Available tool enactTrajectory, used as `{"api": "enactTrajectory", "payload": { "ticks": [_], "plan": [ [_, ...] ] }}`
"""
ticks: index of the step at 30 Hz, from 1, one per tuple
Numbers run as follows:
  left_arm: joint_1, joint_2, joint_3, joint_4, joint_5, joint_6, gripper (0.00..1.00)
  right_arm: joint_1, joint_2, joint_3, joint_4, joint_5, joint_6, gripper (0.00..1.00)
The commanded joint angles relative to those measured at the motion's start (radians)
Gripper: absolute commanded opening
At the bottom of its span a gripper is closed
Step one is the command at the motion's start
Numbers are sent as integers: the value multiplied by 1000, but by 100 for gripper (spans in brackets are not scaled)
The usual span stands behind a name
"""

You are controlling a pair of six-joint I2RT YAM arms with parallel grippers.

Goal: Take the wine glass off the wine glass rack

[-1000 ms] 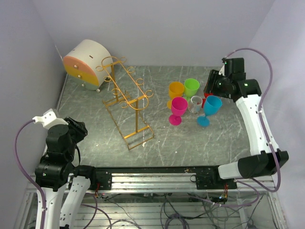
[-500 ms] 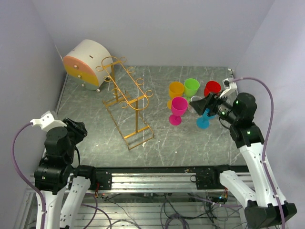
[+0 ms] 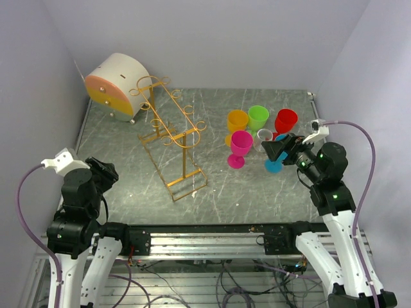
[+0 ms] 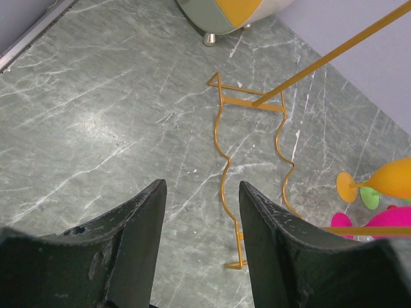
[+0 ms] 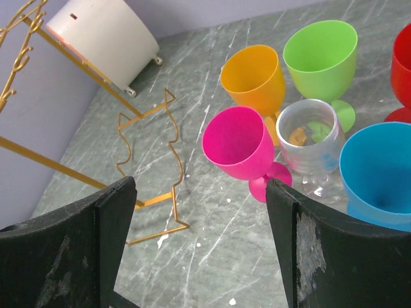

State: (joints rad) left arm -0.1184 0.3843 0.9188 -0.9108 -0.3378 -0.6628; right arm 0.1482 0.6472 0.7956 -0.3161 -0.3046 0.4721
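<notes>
Wine glass, six pieces: pink (image 5: 237,144), orange (image 5: 253,74), green (image 5: 321,48), clear (image 5: 311,135), blue (image 5: 379,167), red (image 5: 403,64). All stand upright on the worktop (image 3: 128,173) in a cluster just ahead of the right pincer (image 5: 200,192).
- **Blue glass:** closest, beside the finger on the right of the wrist view; whether it touches cannot be told.
- **Wine glass rack (image 3: 185,157):** well to the left of that pincer, nothing hanging on its scroll arms.
- **Right pincer:** jaws spread wide, nothing held.
- **Left pincer (image 4: 200,192):** jaws parted, nothing held, over bare worktop with the rack's base frame ahead.
- **Status, as judged:** removal looks complete; what remains is clearing the right arm.
- **Handling note:** draw straight back from the cluster and keep the jaws apart. Do not swing sideways, as the stemmed glasses look top-heavy and a nudge to the blue one could topple its neighbours.
</notes>
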Motion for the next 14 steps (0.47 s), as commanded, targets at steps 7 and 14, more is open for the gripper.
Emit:
{"api": "enactTrajectory", "payload": {
  "ticks": [7, 14],
  "plan": [
    [2, -19, -5, 15, -25, -10, 59, 4, -18, 8, 10, 58, -13, 79],
    [2, -10, -6, 16, -18, -5, 59, 3, -22, -1, 22, 55, -14, 79]
  ]
}}
